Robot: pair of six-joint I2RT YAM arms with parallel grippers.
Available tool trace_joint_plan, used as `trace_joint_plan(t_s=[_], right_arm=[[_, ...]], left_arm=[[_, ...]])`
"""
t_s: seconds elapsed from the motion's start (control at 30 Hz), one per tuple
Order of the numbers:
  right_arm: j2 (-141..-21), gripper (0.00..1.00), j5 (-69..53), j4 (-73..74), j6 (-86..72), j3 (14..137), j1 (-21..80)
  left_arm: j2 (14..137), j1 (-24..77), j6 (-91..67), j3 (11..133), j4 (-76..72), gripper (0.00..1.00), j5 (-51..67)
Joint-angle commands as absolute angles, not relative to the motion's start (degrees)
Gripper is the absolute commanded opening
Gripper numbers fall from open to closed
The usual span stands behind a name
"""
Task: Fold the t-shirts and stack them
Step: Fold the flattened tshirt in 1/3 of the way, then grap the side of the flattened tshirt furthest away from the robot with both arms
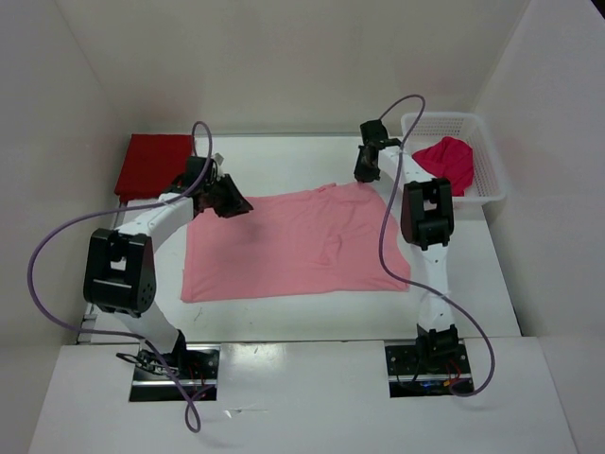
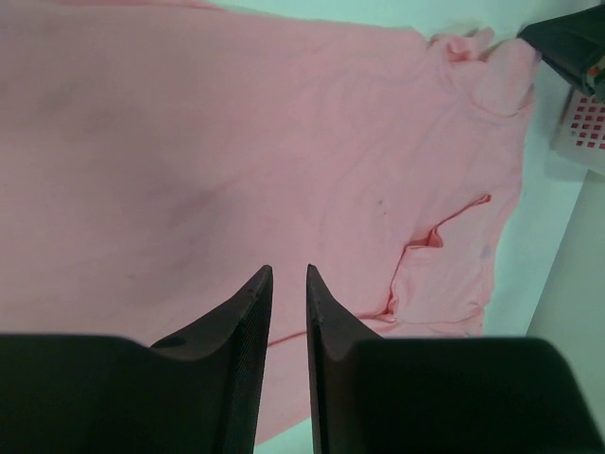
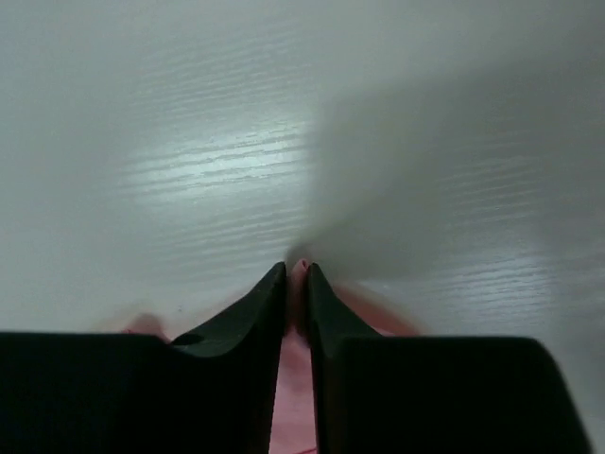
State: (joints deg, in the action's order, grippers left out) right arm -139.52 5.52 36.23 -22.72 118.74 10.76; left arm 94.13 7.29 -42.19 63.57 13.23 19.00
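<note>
**Desk:** White booth, white table (image 1: 284,317). What's lying on it?

**Me:** The light pink short-sleeved cloth t-shirt (image 1: 293,246) is spread flat in the middle, with a few wrinkles toward its right side. My 2 arms reach out over it from the near edge.

**Desk:** And the hands?

**Me:** The right gripper (image 1: 367,168) is at the shirt's far right corner. My right wrist view shows a tuft of pink cloth squeezed between its tips, so it is closed on that corner. The left gripper (image 1: 232,200) hovers by the far left corner with its fingers a narrow slit apart. I see cloth and table through the slit, so I judge it empty.

**Desk:** Why the far corners?

**Me:** With 1 hand on each I can lift that edge evenly and carry it toward me for the fold. The left hand needs its pinch first, or the cloth may drag skewed.

**Desk:** The other 2 shirts?

**Me:** The dark red cloth t-shirt (image 1: 151,163) lies as a neat rectangle at the table's far left corner, folded by the look of it. I'd guess it is the base of the stack. The bright magenta-crimson cloth t-shirt (image 1: 449,161) is bunched in the white plastic mesh basket (image 1: 490,175) at far right, not yet folded.
</note>
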Motion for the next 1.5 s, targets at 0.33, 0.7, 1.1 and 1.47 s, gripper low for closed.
trace_joint_plan(t_s=[0.33, 0.7, 1.1, 1.47], right_arm=[[-106.9, 0.13, 1.2, 20.8, -23.4, 84.4, 10.3], [-89.3, 0.34, -2.6, 24.5, -23.8, 60.2, 12.6], [-101.4, 0.53, -4.6, 22.2, -27.3, 83.4, 9.9], [-108.0, 0.03, -6.9, 21.4, -26.1, 74.8, 12.9]], left_arm=[[95.7, 10.9, -43.0, 65.6, 7.9, 0.29, 21.0], [87.4, 12.6, -43.5, 53.8, 6.1, 0.33, 20.9], [85.3, 12.6, -43.5, 53.9, 6.6, 0.35, 21.0], [86.7, 12.6, -44.6, 49.9, 4.8, 0.36, 20.9]])
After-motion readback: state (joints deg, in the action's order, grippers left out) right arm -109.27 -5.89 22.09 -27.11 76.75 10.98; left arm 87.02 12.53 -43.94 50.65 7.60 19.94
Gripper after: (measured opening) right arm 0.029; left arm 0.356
